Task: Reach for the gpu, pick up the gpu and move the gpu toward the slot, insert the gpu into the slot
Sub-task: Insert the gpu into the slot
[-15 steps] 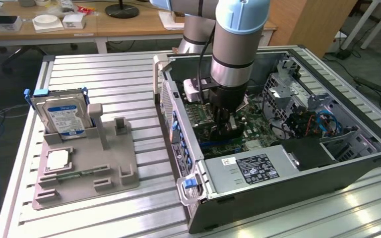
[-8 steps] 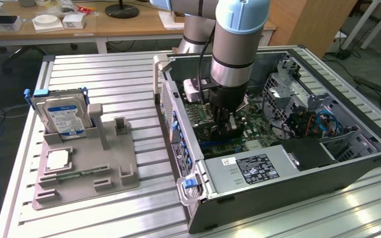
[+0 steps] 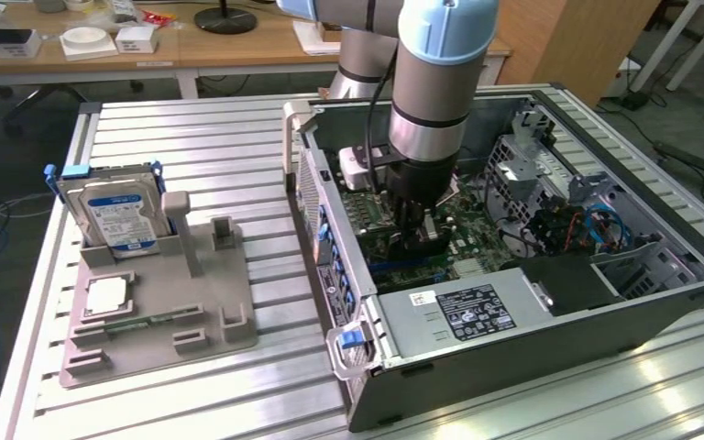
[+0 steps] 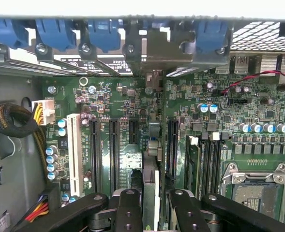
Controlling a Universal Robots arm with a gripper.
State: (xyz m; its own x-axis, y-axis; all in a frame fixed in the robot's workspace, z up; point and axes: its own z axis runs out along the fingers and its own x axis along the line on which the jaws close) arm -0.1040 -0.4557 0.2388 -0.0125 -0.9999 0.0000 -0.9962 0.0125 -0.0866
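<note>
Vertically downward, gripper [image 4: 150,212] around gpu [image 4: 150,183]

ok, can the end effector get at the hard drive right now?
Probably not: the end effector is inside the case, gripping the gpu; the hard drive stands outside in its holder.

on the green board [image 4: 127,104] there are three long black card slots [image 4: 95,154], one short black slot [image 4: 132,131], one white slot [image 4: 74,154] and one square metal socket [image 4: 256,191]. over the board stands one card [image 4: 152,193]. around the board is one computer case [image 3: 511,357]. well apart from the board are one grey tray [image 3: 205,302], one hard drive [image 3: 114,215] and one chip [image 3: 107,295].
</note>
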